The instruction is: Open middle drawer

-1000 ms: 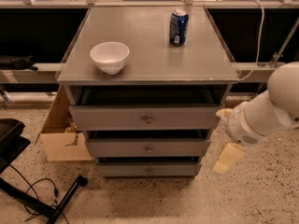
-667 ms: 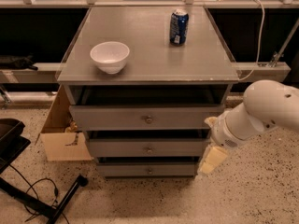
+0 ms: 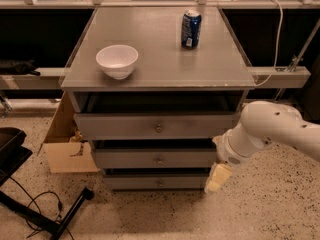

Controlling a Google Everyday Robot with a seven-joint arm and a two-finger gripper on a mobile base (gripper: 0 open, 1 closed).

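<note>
The grey cabinet [image 3: 160, 69] stands in the middle of the view, and its flat top is the surface that carries a white bowl [image 3: 117, 60] near the left front and a blue can [image 3: 191, 29] upright toward the back right. The two are well apart. Under the top there are three grey drawer fronts, one below the other. The middle drawer [image 3: 130, 159] is the second one, with a small round knob [image 3: 159, 160] at its centre. A dark gap shows above its front.

The white arm [image 3: 270, 131] comes in from the right side and bends down beside the cabinet. Its hand [image 3: 216, 180] is cream coloured and hangs low, just beside the right end of the middle drawer front and near the lowest drawer front [image 3: 159, 183]. It is apart from the knob and it has hold of nothing. Whether the hand is open or closed cannot be told from this view.

A cardboard box [image 3: 67, 149] leans at the left of the cabinet on the speckled floor [image 3: 260, 214].
</note>
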